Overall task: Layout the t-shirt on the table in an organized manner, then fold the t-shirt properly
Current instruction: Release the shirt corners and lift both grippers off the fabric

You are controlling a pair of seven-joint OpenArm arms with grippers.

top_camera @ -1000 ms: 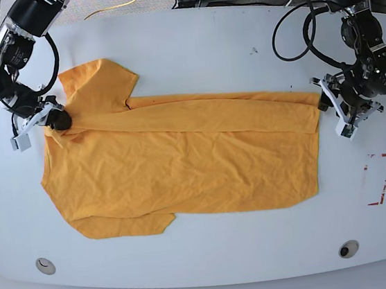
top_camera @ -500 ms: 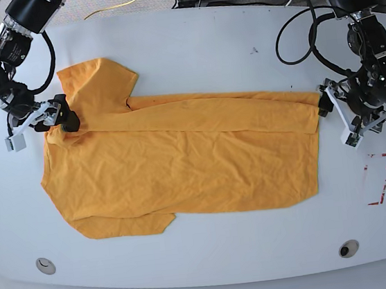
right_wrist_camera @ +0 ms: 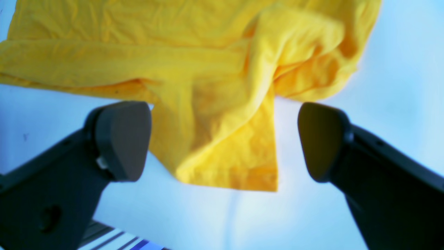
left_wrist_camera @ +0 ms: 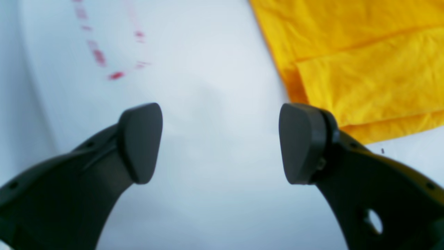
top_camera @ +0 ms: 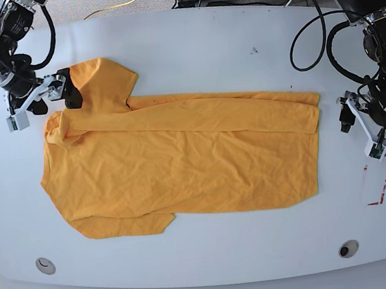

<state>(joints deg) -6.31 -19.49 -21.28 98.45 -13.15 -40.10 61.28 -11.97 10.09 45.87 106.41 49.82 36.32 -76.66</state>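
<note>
The orange-yellow t-shirt (top_camera: pixel 181 167) lies spread across the white table (top_camera: pixel 202 39), its far long edge folded over toward the front, one sleeve (top_camera: pixel 99 82) pointing to the back left. My right gripper (top_camera: pixel 43 106) hovers open at that sleeve's left edge. In the right wrist view its fingers (right_wrist_camera: pixel 121 139) straddle a rumpled sleeve fold (right_wrist_camera: pixel 225 139) without pinching it. My left gripper (top_camera: pixel 360 132) is open just off the shirt's right edge. In the left wrist view only bare table lies between the left gripper's (left_wrist_camera: pixel 222 142) pads, with the t-shirt's folded corner (left_wrist_camera: pixel 364 69) beyond the right pad.
A red-tape rectangle outline (top_camera: pixel 378 179) marks the table beside the left gripper, also seen blurred as red tape (left_wrist_camera: pixel 104 59). Two round grommets (top_camera: pixel 45 265) (top_camera: pixel 348 248) sit near the front edge. Cables (top_camera: pixel 121 3) run behind the table's back edge.
Both grippers opened and let go of the shirt's folded edge. The right gripper drew back toward the far left. The left one moved right and toward the front, off the cloth.
</note>
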